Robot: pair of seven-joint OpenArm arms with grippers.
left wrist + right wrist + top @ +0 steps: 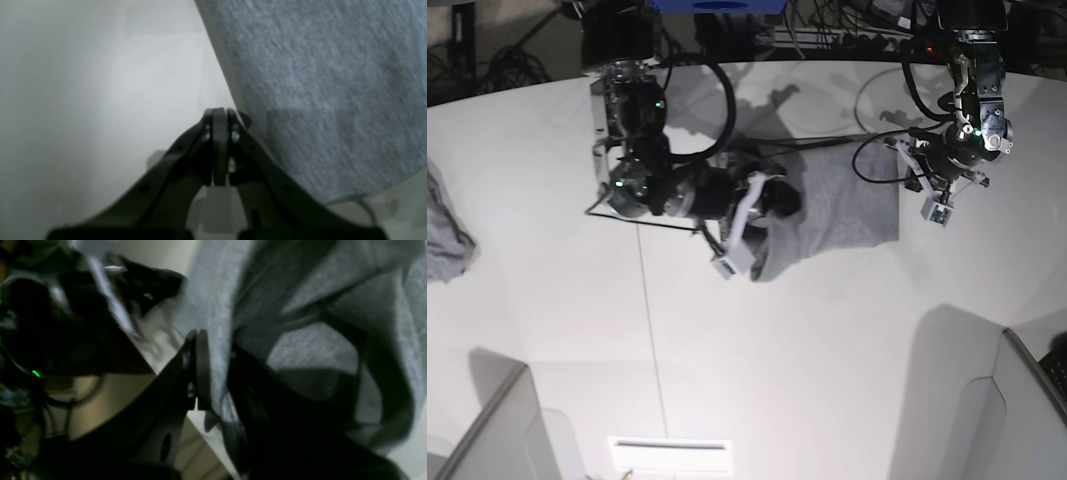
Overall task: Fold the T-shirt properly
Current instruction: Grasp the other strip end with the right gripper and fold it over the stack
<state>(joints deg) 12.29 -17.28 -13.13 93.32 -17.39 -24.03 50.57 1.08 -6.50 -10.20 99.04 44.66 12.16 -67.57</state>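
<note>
T-shirt [842, 205] lies mid-worktop [827, 380], partly folded, plain side up. I have the right fingers [213, 373] pinched on a bunched fold at the shirt's near-left edge, cloth gathered between the pads. Left fingers [219, 115] are pressed together, empty, parked just off the shirt's opposite edge, not touching it. A smaller grey cloth lump [447, 240] sits well apart from the shirt, toward the worktop's left edge.

Step, by my reading: carrying one side over. Next move wants the held edge laid flat across the shirt, then a release without dragging it.
</note>
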